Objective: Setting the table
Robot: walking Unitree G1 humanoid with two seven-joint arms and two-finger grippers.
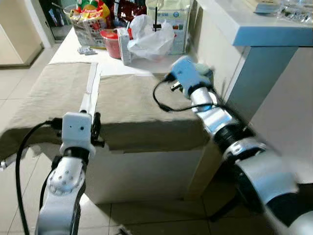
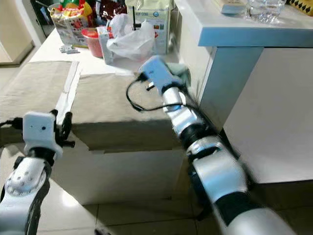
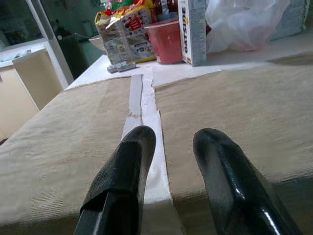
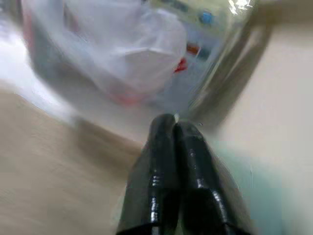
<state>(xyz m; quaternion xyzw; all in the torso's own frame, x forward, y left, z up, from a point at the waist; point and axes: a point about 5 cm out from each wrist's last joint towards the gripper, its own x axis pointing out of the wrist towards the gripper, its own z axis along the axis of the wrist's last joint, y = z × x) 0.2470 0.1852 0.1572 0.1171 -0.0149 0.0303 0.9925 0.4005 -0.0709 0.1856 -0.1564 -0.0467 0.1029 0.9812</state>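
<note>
Two beige placemats lie side by side on the white table, one on the left and one on the right, with a bare white strip between them. My left gripper is open at the table's front edge, over that strip, holding nothing. My right gripper is shut, fingers pressed together, at the table's far right corner beside the counter wall. A pale green thing lies right under and beside it; I cannot tell whether the fingers hold it.
Groceries crowd the table's back: a snack bag, a red cup, an oat box, a white plastic bag. A white counter with glasses stands close on the right. Tiled floor lies below.
</note>
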